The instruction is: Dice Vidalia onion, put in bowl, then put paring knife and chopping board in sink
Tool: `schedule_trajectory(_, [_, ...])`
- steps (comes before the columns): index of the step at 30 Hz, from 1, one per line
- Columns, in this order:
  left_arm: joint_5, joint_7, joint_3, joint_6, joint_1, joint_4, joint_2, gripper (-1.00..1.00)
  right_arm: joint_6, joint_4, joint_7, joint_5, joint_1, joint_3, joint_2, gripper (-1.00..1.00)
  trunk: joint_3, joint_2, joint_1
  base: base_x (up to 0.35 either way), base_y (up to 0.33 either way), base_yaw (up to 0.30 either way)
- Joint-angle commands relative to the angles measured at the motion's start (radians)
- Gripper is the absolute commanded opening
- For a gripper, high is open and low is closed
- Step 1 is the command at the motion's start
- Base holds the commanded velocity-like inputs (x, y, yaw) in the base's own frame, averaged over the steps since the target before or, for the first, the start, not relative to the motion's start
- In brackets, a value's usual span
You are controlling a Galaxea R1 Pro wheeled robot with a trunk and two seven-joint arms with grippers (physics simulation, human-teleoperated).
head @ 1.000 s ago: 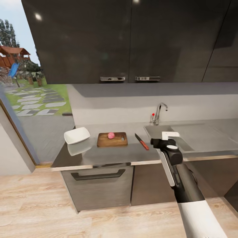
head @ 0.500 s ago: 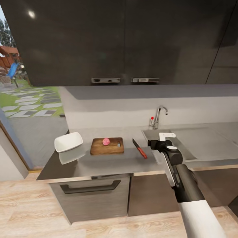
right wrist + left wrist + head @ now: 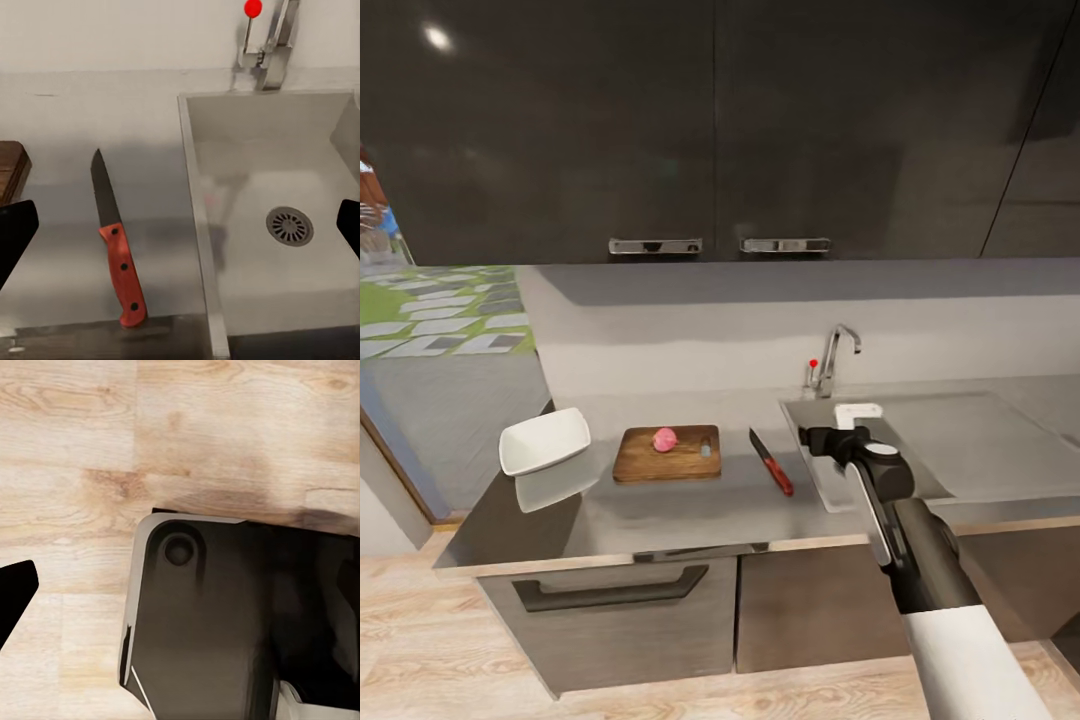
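Head view: Vidalia onion point(image 3: 665, 439) sits on the chopping board point(image 3: 666, 455) near the worktop's point(image 3: 690, 510) left end, white bowl point(image 3: 544, 441) at the left corner just beside the board, paring knife point(image 3: 771, 463) lying flat between board and sink point(image 3: 920, 450), blade toward the back wall. Right hand point(image 3: 857, 412) hovers over the sink's left rim, holding nothing; tap point(image 3: 830, 360) behind it

Left wrist view: wood floor point(image 3: 75, 450) and a dark part of the robot's body point(image 3: 225, 615), one dark fingertip point(image 3: 15, 592) at the edge; left hand's state cannot be told here

Right wrist view: knife point(image 3: 116, 247) on the worktop just beside the sink's edge, red handle toward the camera; board corner point(image 3: 11, 169) at the side; basin empty, drain point(image 3: 289, 225) visible. Fingertips point(image 3: 15, 232) at opposite edges, so the fingers are spread wide

Step judged: onion already out and on the board, knife pickup is in hand. Next move calls for shifting the right hand off the sink over the handle, lowering and closing on it
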Motion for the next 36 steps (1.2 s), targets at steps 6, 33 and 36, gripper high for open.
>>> schedule_trajectory(6, [0.01,-0.005,-0.001,0.0,0.0,0.0,0.001,1.0,-0.02,0.067,-0.008,-0.008,0.0,0.003,0.005,1.0,-0.002,-0.002,0.001,0.0,0.0,0.0])
schedule_trajectory(33, [0.01,-0.003,0.0,0.0,0.0,0.017,0.001,1.0,-0.211,0.241,-0.003,-0.012,-0.001,0.005,0.008,1.0,-0.039,-0.002,0.001,0.0,0.006,0.0])
schedule_trajectory(36, [0.01,-0.003,0.0,0.0,0.0,0.018,0.001,1.0,-0.211,0.242,-0.002,-0.012,-0.001,0.005,0.008,1.0,-0.044,-0.002,0.001,0.068,0.067,0.0])
